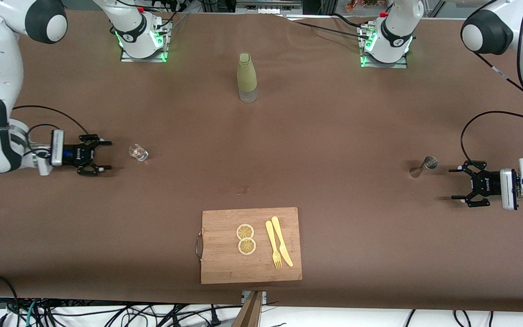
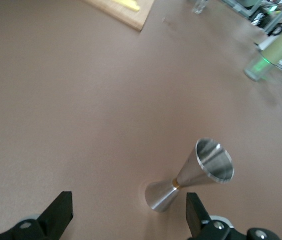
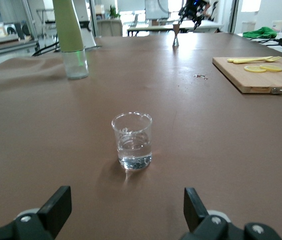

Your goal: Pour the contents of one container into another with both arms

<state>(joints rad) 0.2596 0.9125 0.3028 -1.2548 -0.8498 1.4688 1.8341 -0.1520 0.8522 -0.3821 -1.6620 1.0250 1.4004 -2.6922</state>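
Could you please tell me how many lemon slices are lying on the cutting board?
2. Both lie side by side on the cutting board, beside the fork: one lemon slice farther from the front camera, the other lemon slice nearer to it. None appears hidden.

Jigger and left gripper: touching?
Apart. The front view shows bare table between the jigger and the open left gripper; in the left wrist view the jigger stands upright ahead of the fingertips, uncontacted.
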